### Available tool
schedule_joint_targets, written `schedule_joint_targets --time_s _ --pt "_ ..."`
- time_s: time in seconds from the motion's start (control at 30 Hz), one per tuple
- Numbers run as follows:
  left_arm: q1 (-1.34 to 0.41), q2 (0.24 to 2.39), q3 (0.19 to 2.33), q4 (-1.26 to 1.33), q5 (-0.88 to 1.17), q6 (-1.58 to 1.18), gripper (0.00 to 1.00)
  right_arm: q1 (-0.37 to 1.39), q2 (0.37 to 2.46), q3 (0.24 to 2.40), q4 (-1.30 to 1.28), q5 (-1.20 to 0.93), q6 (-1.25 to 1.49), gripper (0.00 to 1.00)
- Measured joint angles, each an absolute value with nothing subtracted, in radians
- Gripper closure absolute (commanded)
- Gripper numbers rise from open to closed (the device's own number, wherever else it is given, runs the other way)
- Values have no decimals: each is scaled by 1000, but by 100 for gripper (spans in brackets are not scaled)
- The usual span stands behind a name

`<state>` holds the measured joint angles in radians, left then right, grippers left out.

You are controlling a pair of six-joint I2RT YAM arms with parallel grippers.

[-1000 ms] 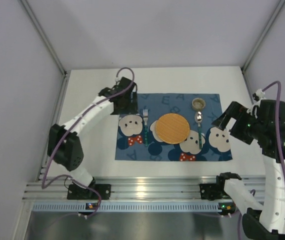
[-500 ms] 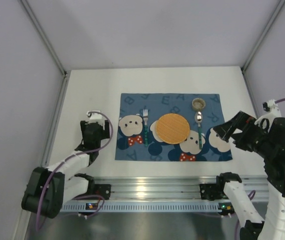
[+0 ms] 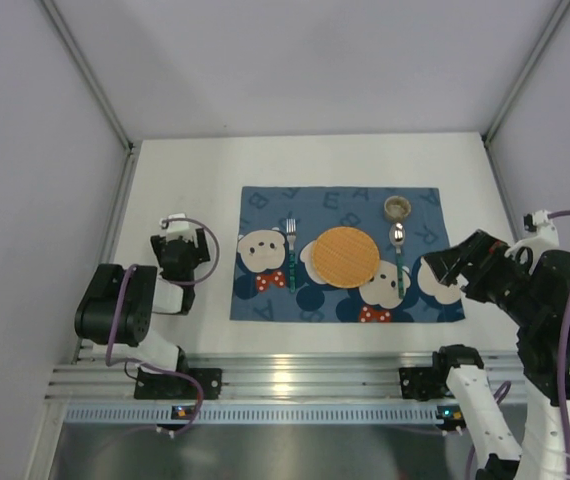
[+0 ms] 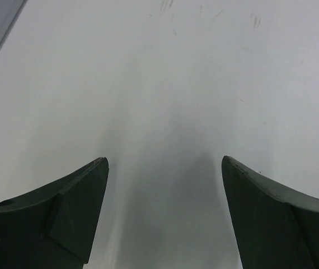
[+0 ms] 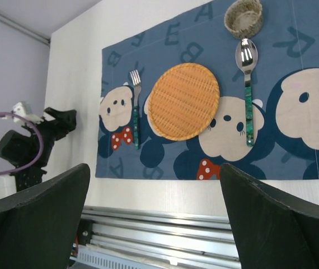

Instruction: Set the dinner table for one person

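Note:
The white dinner table [image 3: 195,170] carries a blue cartoon placemat [image 3: 265,300]. On the mat lie a round woven plate [image 3: 345,256], a green-handled fork [image 3: 290,255] to its left, a green-handled spoon [image 3: 399,252] to its right and a small woven cup [image 3: 397,208] above the spoon. All show in the right wrist view: plate [image 5: 183,101], fork [image 5: 135,109], spoon [image 5: 247,84], cup [image 5: 243,17]. My left gripper [image 3: 182,250] is open and empty, folded back left of the mat, over bare table [image 4: 165,84]. My right gripper [image 3: 443,268] is open and empty, raised by the mat's right edge.
An aluminium rail [image 3: 295,385] runs along the table's near edge and shows in the right wrist view [image 5: 165,232]. Grey walls enclose the table on three sides. The left arm [image 5: 33,143] rests folded at the table's left side.
My left arm has pulled back from the mat's far left corner and folded down at the table's left side. My right gripper has hardly moved.

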<state>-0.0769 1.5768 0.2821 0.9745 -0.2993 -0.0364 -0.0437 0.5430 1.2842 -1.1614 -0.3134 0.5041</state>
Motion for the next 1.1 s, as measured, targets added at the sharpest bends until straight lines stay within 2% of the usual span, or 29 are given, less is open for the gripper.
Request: schedule_joint_targets --time_s 0.17,0.23,0.27,0.3,0.53,0.77,1.1 --pt "-52 1580 283 1025 -251 -52 12 -43 543 1146 -1074 -276 537 0" --pt "-51 1580 286 1026 -214 -50 15 -42 543 1071 -1017 -281 545 0" --pt "-51 1580 288 1027 -196 -48 13 -42 546 1034 -989 -286 546 0" --pt "-51 1580 289 1028 -183 -44 1 -42 552 999 -960 -295 548 0" --pt "-50 1580 290 1032 -141 -34 2 -42 681 947 -774 -330 539 0" --pt "-50 1580 292 1032 -132 -32 1 -41 652 902 -625 -316 558 0" --pt "-50 1580 292 1032 -127 -31 1 -39 589 728 -599 -285 503 0"
